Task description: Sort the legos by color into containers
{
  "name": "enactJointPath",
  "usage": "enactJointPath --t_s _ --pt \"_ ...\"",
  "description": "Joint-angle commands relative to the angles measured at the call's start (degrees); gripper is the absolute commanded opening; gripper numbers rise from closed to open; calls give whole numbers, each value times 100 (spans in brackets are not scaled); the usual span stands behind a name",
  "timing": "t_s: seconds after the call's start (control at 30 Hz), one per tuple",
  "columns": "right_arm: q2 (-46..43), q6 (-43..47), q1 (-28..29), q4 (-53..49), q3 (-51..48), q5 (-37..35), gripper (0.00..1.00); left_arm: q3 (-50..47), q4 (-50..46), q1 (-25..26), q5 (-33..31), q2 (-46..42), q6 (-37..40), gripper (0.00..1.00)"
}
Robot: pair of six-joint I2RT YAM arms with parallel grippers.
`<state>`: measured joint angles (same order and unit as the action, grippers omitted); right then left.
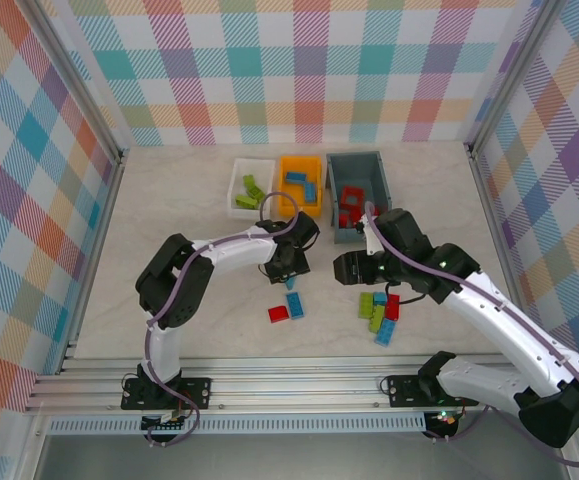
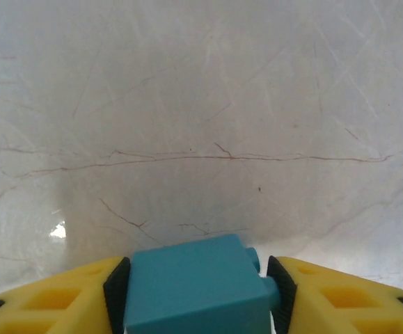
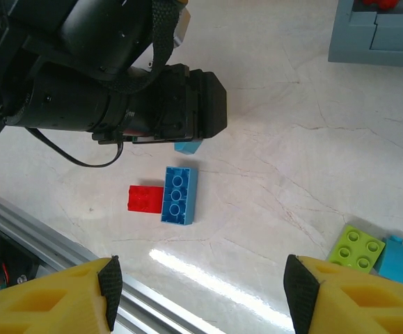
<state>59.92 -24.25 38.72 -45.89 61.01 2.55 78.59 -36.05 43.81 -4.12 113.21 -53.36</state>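
Partway, we judge: the white tray (image 1: 252, 162), orange bin (image 1: 300, 160) and grey bin (image 1: 354, 160) at the desk's (image 1: 179, 200) far edge hold green, blue and red pieces. Our left end effector (image 2: 198, 282) clamps a blue brick (image 2: 187, 303). The right end effector (image 3: 202, 292) gapes empty, and loose legos (image 1: 381, 315) wait toward the near edge.

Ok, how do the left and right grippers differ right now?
The left gripper has its fingers closed on a blue brick. The right gripper has its fingers wide apart with nothing between them. The left gripper looks down at bare table. The right gripper looks onto a red brick and a loose blue brick lying side by side. Both have yellow fingers with black pads.
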Motion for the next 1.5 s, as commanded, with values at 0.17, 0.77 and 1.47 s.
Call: enactJointPath --t_s 0.17,0.77,1.47 --pt "37 -192 49 304 -37 214 64 260 -231 -86 -344 -330 151 32" --pt "504 -809 -22 2449 367 -421 62 5386 -1242 -1081 -655 2123 2208 32" --pt "207 -1214 -53 1272 -125 -1290 62 6081 -743 -1193 264 2087 2290 63"
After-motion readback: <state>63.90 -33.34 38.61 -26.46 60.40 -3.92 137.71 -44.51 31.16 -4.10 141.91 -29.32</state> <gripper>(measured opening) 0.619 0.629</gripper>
